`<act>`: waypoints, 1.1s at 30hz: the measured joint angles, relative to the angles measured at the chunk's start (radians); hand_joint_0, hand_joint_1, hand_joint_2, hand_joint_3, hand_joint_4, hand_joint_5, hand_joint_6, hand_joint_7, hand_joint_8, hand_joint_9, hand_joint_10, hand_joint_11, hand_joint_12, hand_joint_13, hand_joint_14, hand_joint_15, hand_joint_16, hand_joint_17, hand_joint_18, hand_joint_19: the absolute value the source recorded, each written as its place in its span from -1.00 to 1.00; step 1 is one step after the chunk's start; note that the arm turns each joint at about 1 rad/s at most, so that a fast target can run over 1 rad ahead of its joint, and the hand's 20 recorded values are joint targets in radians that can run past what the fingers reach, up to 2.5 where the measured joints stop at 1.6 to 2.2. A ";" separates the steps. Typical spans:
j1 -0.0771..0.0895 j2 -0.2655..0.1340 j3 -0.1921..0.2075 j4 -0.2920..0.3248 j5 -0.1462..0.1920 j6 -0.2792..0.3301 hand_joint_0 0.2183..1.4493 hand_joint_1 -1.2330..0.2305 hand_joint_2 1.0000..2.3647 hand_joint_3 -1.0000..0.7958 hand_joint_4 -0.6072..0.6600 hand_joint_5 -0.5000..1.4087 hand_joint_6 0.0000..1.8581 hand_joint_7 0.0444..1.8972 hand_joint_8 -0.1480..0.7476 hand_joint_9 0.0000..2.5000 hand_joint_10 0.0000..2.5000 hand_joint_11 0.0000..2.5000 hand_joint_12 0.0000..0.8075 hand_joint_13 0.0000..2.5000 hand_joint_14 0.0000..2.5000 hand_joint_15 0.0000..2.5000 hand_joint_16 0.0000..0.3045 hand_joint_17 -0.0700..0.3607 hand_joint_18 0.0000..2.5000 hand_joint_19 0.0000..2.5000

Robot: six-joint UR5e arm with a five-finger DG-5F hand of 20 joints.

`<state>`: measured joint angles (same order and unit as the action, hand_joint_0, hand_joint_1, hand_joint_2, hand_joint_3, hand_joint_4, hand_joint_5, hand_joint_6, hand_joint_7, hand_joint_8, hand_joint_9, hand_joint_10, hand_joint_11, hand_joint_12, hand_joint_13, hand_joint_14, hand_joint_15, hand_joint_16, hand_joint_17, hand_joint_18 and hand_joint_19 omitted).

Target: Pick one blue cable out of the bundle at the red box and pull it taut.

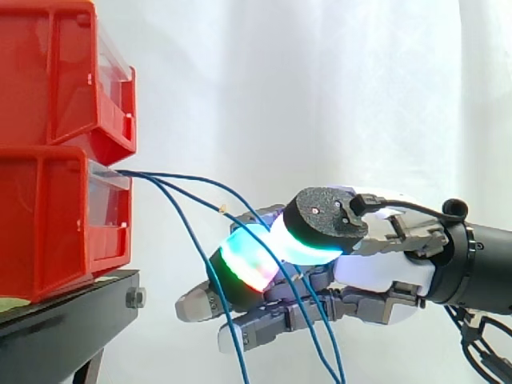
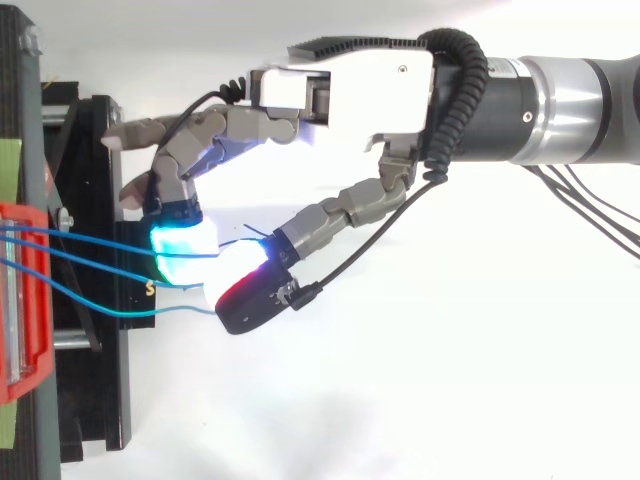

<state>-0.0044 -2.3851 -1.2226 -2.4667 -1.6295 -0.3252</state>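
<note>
One blue cable (image 2: 100,244) betw. curled fingers (image 2: 183,238)

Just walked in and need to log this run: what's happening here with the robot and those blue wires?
A robot hand reaches in beside the red bins stacked on the black stand. Several blue cables run out of the lower red bin, and the hand's glowing pads are curled together around them, seemingly pinching at least one. Nothing is taut yet: the cables sag between bin and hand and hang down past it.
</note>
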 measured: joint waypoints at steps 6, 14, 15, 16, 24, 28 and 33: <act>0.000 0.000 0.000 0.000 0.000 0.000 -0.30 -0.63 -0.98 -0.26 0.36 -0.65 -0.05 -0.03 0.08 -0.54 -1.00 -0.84 -0.09 -0.77 -1.00 -1.00 -0.61 -0.06 -0.60 -0.84; 0.000 0.000 0.000 0.000 0.000 0.000 -0.22 -0.74 -1.00 -0.44 0.38 -0.67 -0.04 -0.07 0.05 -0.57 -1.00 -0.84 -0.08 -0.76 -1.00 -1.00 -0.61 -0.06 -0.56 -0.87; 0.000 0.000 0.000 0.000 0.000 0.000 -0.24 -0.74 -1.00 -0.44 0.38 -0.67 -0.04 -0.07 0.05 -0.57 -1.00 -0.84 -0.08 -0.76 -1.00 -1.00 -0.61 -0.06 -0.56 -0.87; 0.000 0.000 0.000 0.000 0.000 0.000 -0.31 -0.72 -1.00 -0.44 0.39 -0.67 -0.04 -0.09 0.05 -0.57 -1.00 -0.85 -0.08 -0.77 -1.00 -1.00 -0.61 -0.05 -0.56 -0.86; 0.001 0.000 0.000 0.000 -0.001 0.000 -0.52 -0.34 -1.00 -0.44 0.44 -0.62 -0.15 -0.05 0.10 -0.51 -1.00 -0.86 -0.04 -0.77 -1.00 -0.99 -0.59 -0.02 -0.58 -0.82; 0.000 0.000 0.000 0.000 -0.001 0.000 -0.48 -0.17 -1.00 -0.44 0.41 -0.59 -0.24 0.07 0.08 -0.50 -1.00 -0.87 -0.06 -0.77 -1.00 -0.99 -0.60 -0.04 -0.61 -0.80; 0.001 0.001 0.000 0.000 -0.001 0.000 -0.39 -0.05 -0.99 -0.32 0.39 -0.56 -0.35 0.25 0.06 -0.50 -1.00 -0.88 -0.09 -0.79 -1.00 -0.98 -0.62 -0.06 -0.63 -0.78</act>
<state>-0.0035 -2.3845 -1.2226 -2.4664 -1.6306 -0.3252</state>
